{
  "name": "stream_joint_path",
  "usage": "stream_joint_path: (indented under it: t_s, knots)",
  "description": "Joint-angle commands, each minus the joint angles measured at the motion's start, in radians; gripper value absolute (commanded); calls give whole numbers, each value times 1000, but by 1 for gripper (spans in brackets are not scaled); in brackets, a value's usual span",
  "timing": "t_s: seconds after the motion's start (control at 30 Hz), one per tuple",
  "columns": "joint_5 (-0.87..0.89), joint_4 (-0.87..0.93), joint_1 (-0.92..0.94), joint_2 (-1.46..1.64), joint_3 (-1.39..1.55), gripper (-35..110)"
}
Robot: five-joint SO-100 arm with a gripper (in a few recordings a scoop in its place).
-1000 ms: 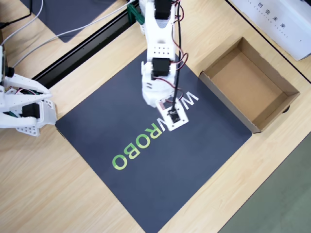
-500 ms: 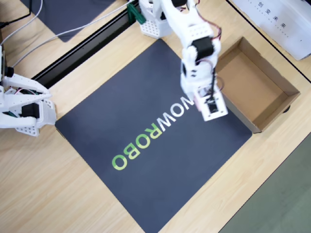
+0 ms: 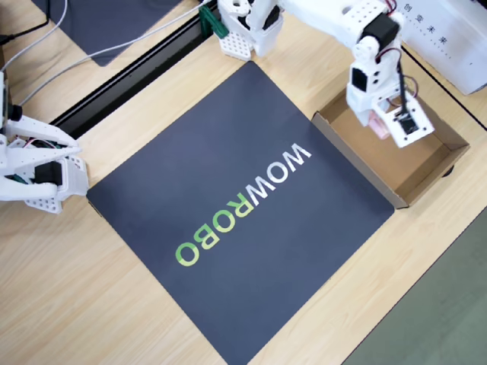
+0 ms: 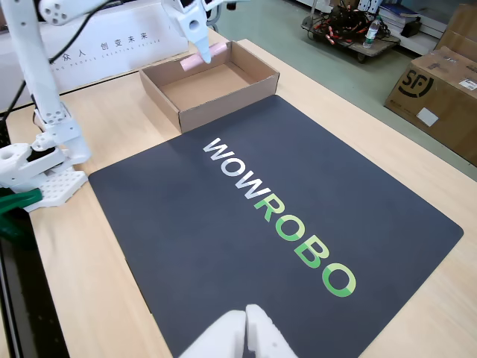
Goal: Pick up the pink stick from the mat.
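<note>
The pink stick [image 3: 378, 125] hangs in the air over the open brown cardboard box [image 3: 356, 163], with my white gripper [image 3: 382, 126] shut on it. In the wrist view the pink stick [image 4: 206, 56] pokes out to both sides of the gripper [image 4: 202, 52] just above the box's far rim [image 4: 223, 95]. The dark mat [image 3: 228, 144] lettered WOWROBO lies to the left of the box with nothing on it. In the wrist view the mat [image 4: 186, 224] fills the foreground.
The arm's base [image 3: 240, 38] stands at the mat's top corner beside a black rail [image 3: 129, 80]. A plain dark mat [image 3: 106, 23] lies at the top left. A long white carton [image 3: 449, 46] sits behind the cardboard box. Floor boxes [image 4: 440, 82] stand beyond the table.
The arm has swung from the middle of the lettered mat to the right and now hangs over the cardboard box, carrying the pink stick along.
</note>
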Motion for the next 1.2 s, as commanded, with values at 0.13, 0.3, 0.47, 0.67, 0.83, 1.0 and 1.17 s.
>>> stream_joint_path:
  t_s: [0.13, 0.3, 0.47, 0.67, 0.83, 1.0, 1.17]
  knots:
    - [-3, -67, -95, -101, -32, 0]
    - [-11, -117, -114, -173, -32, 0]
    - [-20, -129, -118, -198, -37, 0]
    - [-26, -129, -120, -207, -40, 0]
    - [-32, -129, -114, -209, -41, 8]
    - [-32, -129, -106, -207, -41, 38]
    - [-34, -123, -100, -207, -41, 42]
